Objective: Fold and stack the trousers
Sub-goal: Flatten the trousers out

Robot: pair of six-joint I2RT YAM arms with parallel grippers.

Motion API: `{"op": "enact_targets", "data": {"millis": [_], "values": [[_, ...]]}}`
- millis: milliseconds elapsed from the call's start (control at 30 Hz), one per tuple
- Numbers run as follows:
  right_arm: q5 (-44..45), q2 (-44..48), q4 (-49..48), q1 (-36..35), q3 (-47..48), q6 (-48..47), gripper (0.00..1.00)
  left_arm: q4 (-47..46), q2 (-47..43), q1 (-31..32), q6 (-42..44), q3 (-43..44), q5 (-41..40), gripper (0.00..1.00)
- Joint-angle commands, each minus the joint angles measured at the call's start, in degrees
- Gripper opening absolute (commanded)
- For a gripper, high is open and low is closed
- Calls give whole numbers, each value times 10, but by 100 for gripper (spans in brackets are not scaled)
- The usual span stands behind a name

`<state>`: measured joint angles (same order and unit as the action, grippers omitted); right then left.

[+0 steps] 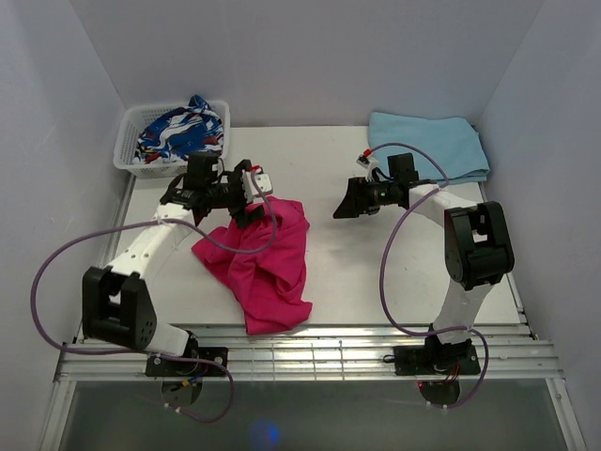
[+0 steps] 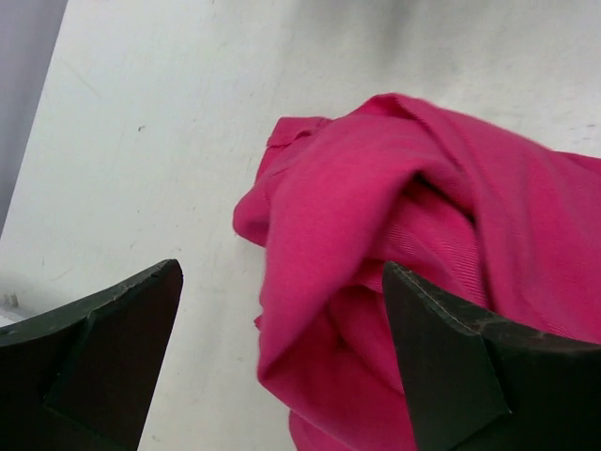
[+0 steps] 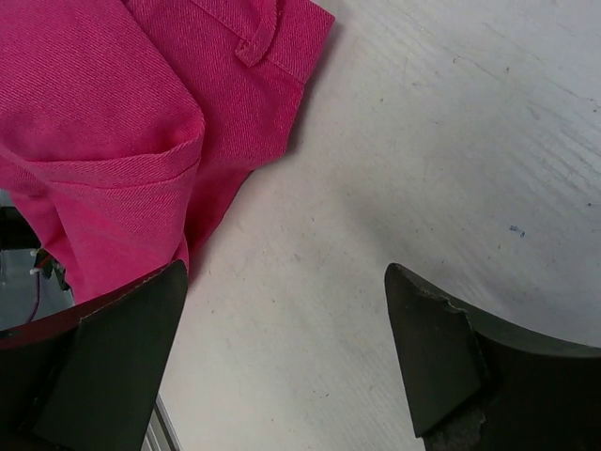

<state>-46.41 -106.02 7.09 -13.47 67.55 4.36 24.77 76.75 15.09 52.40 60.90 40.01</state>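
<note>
Your trousers (image 1: 258,263) are lying in a crumpled heap on the surface (image 1: 366,282), left of centre and a lot nearer the left arm than the right. They're not folded at all, just bunched up, with one end trailing down toward the near edge.

Your left end effector (image 1: 250,209) sits right over the far end of that heap with its jaws spread wide. On the left wrist cam a hump of pink fabric rises between the fingers (image 2: 103,348). The finger on the left of that view has bare surface around it, and the other one overlaps the fabric. I can't tell if that one's actually touching, but nothing's pinched.

Your right end effector (image 1: 349,202) hangs over bare surface just to the right of the trousers, also wide, with nothing between the jaws. Its wrist cam catches a corner of the waistband with a belt loop (image 3: 255,42) in the upper left.

Back left corner has a white basket (image 1: 131,158) with a blue-white-red garment (image 1: 183,127) in it. Back right there's a folded blue cloth (image 1: 432,141), well apart from the trousers.
</note>
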Motion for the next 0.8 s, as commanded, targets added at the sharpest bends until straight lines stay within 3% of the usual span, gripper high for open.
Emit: {"op": "enact_targets", "data": {"millis": [0,67,267,467,500,567,600,767], "values": [[13,10,8,0,14,-10,91,25,89,5,-9,69,-72,98],[26,18,27,0,14,-29,91,67,132,13,26,119,-86,97],[40,41,63,4,13,-66,90,173,191,22,127,198,16,90],[44,52,68,18,17,-62,90,167,258,47,117,270,-29,49],[43,53,68,21,18,-59,90,166,268,50,105,291,-28,30],[38,55,67,36,21,-53,90,145,287,62,54,355,-20,4],[34,56,67,42,21,-52,90,134,291,67,35,373,-15,0],[14,56,75,78,29,-48,90,101,309,102,-4,488,-19,0]]}}
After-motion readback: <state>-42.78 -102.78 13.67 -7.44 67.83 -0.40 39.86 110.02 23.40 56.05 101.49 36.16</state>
